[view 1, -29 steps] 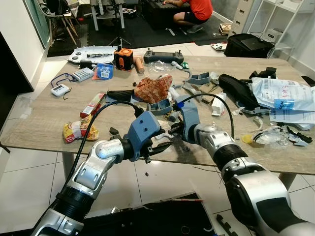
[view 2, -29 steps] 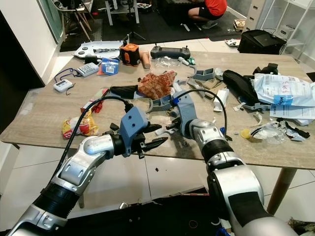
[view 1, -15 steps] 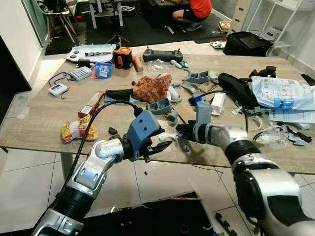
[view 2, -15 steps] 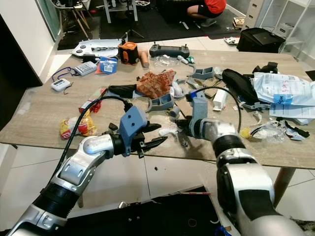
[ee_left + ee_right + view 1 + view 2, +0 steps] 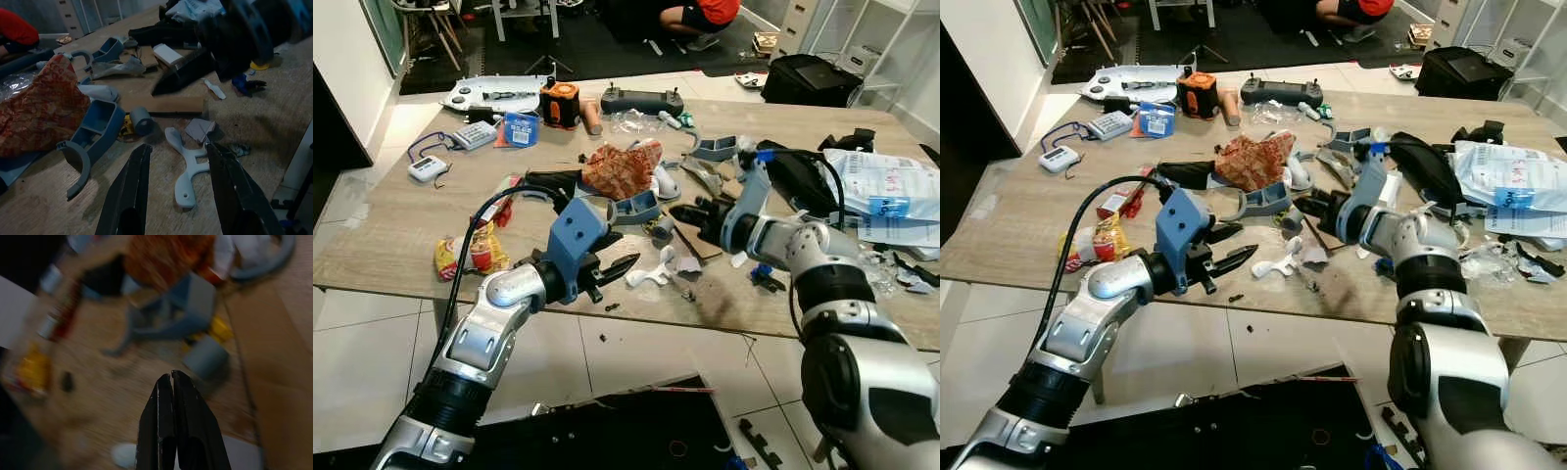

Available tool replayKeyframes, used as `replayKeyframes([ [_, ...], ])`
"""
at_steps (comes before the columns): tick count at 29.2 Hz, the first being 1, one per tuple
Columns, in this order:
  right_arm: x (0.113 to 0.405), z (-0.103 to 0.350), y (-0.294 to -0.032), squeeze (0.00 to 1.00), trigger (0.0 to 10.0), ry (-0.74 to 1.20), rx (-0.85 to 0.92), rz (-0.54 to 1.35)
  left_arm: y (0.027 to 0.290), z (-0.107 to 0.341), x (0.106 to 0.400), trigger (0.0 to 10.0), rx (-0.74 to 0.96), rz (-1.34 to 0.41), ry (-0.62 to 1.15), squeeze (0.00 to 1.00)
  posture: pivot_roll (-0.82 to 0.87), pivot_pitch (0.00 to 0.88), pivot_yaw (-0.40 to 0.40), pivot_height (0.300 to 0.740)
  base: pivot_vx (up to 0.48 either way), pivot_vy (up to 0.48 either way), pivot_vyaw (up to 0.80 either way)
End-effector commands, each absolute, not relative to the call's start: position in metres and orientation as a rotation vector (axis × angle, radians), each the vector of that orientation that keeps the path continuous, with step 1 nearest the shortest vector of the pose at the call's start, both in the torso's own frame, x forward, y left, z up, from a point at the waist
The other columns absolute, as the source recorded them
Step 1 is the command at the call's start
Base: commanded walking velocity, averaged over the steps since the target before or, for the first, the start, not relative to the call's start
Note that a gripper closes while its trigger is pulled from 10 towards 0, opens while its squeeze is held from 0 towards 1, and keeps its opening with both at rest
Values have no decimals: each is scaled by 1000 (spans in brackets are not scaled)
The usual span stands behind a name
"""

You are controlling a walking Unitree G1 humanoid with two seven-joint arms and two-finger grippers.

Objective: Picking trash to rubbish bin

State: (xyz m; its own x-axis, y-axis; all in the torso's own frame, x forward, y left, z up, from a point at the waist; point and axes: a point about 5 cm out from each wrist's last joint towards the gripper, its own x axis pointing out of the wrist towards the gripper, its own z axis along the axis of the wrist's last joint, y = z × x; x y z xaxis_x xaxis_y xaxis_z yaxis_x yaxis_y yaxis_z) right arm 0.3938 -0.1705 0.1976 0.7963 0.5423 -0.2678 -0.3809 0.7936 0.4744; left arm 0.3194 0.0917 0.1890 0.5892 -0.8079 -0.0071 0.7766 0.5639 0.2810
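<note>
A small white plastic piece lies on the wooden table, close to the near edge. It looks thin, hard and very light. It has a long stem and a curved fork end, so it should not bend or break when it is squeezed. It looks smooth, so it may slip. I think the best place to grab it is across the narrow stem, with one finger on each side.

Just beside it sit a torn grey scrap and a small grey roll. A flat strip of brown cardboard lies behind them. A blue-grey plastic bracket and a crumpled red and orange wrapper lie farther back. A yellow snack bag sits far off to the left.

The left gripper hangs low at the table edge, just to the left of the white piece. The arm is bent at the elbow and points across the table. Its two black fingers are spread apart, and nothing is between them. The white piece lies just ahead of the gap.

The right gripper reaches in from the right, above the cardboard. Its fingers are pressed together and hold nothing.
</note>
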Motion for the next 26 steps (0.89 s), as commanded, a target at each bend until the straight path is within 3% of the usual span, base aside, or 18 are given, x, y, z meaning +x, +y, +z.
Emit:
replayKeyframes([
  [1,393,193,-171,8,10000,416,276,489,82,188,319,10000,267,-965,-124,0,38,128,-8,740,0,0,0],
  [2,393,191,-169,8,10000,423,238,489,80,188,319,10000,270,-973,-125,0,38,128,-8,740,0,0,0],
  [3,393,187,-166,902,10000,438,177,486,78,188,319,10000,273,-983,-125,0,33,130,-6,740,0,0,0],
  [4,393,187,-166,902,10000,438,177,486,78,188,319,10000,273,-983,-125,0,33,130,-6,740,0,0,0],
  [5,393,184,-164,1000,10000,451,116,486,77,189,320,10000,277,-990,-126,0,35,131,-5,740,0,0,0],
  [17,395,182,-123,1000,10000,500,-297,667,81,184,324,10000,300,-977,-102,0,44,100,-13,740,0,0,0],
  [26,398,181,-120,1000,10000,512,-466,705,80,184,325,10000,311,-978,-102,0,44,85,-25,740,0,0,0],
])
